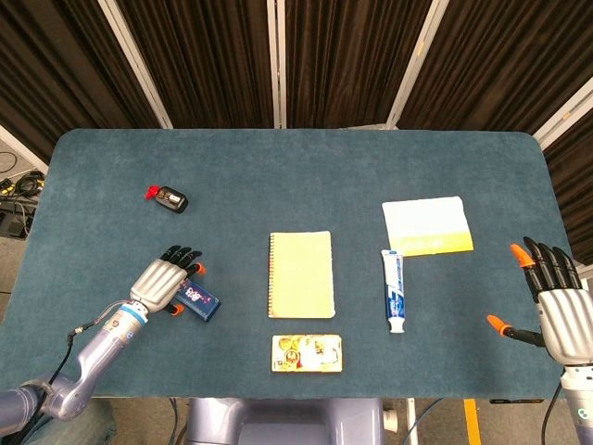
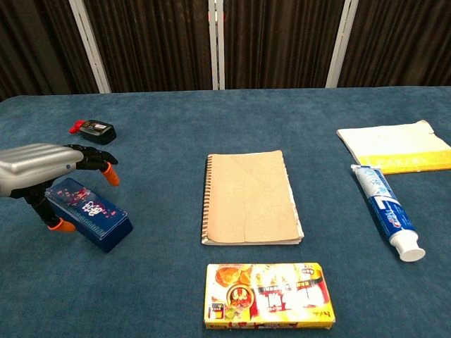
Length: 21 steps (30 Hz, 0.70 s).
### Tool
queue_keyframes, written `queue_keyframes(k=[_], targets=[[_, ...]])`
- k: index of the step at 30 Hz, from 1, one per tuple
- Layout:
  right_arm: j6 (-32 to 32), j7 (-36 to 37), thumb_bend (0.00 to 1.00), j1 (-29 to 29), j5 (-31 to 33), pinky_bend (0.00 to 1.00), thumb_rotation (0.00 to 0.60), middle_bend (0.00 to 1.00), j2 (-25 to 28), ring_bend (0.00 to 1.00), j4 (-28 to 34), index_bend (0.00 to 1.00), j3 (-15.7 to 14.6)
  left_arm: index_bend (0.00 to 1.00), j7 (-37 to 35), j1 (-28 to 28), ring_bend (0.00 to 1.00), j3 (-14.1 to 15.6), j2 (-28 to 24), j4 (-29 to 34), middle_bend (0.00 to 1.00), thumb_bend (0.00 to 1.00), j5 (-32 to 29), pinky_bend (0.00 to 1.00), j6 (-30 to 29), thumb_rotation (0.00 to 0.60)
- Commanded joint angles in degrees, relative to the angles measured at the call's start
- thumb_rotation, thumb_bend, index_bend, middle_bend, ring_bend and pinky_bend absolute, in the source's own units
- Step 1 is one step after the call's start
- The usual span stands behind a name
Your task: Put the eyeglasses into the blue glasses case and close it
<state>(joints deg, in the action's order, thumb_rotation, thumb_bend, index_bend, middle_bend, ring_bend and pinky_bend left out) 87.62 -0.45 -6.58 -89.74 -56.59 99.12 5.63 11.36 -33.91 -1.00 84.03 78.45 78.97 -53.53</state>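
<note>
The blue glasses case point(image 1: 200, 302) point(image 2: 90, 215), patterned with small flowers, lies with its lid down on the left front of the table. My left hand point(image 1: 159, 283) point(image 2: 35, 166) hovers over its left end, fingers stretched out above the lid and the thumb down beside the case. No eyeglasses show in either view. My right hand point(image 1: 562, 313) is at the table's right edge with its fingers spread and nothing in it; only the head view shows it.
A yellow spiral notebook point(image 1: 301, 274) point(image 2: 250, 198) lies mid-table, with a snack box point(image 1: 307, 353) point(image 2: 268, 296) in front of it. To the right lie a toothpaste tube point(image 1: 394, 290) point(image 2: 384, 211) and a white-yellow packet point(image 1: 427, 225) point(image 2: 394, 146). A small black device point(image 1: 170, 198) point(image 2: 94, 128) sits back left.
</note>
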Motion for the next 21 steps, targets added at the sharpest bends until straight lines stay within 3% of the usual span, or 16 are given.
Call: queue_keyframes(k=[1, 5, 7, 8, 15, 21], targets=[[0.0, 0.1, 0.00, 0.0, -0.1, 0.00, 0.600, 0.00, 0.0, 0.00, 0.1, 0.00, 0.0, 0.05, -0.5, 0.8, 0.00, -0.1, -1.4, 1.5, 0.00, 0.00, 0.5, 0.00, -1.9, 0.600], [0.3, 0.0, 0.00, 0.1, -0.4, 0.00, 0.600, 0.00, 0.1, 0.00, 0.1, 0.00, 0.0, 0.01, 0.1, 3.1, 0.00, -0.5, -5.6, 5.9, 0.00, 0.00, 0.9, 0.00, -6.8, 0.600], [0.6, -0.2, 0.00, 0.2, -0.4, 0.00, 0.600, 0.00, 0.1, 0.00, 0.0, 0.00, 0.1, 0.00, 1.9, 6.2, 0.00, -1.4, -8.9, 9.8, 0.00, 0.00, 0.2, 0.00, -13.1, 0.600], [0.8, -0.2, 0.00, 0.2, -0.4, 0.00, 0.600, 0.00, 0.0, 0.00, -0.1, 0.00, 0.1, 0.00, 3.0, 9.5, 0.00, -1.8, -11.3, 13.5, 0.00, 0.00, -0.1, 0.00, -19.2, 0.600], [0.9, 0.0, 0.00, 0.2, -0.2, 0.00, 0.600, 0.00, 0.1, 0.00, -0.2, 0.00, 0.3, 0.00, 4.9, 18.5, 0.00, -1.4, -15.0, 21.2, 0.00, 0.00, 0.4, 0.00, -33.9, 0.600], [1.6, 0.2, 0.00, 0.6, -1.1, 0.00, 0.600, 0.00, 0.3, 0.00, -0.1, 0.00, 0.0, 0.00, 2.4, 24.1, 0.00, 0.8, -18.2, 25.3, 0.00, 0.00, 1.6, 0.00, -38.9, 0.600]])
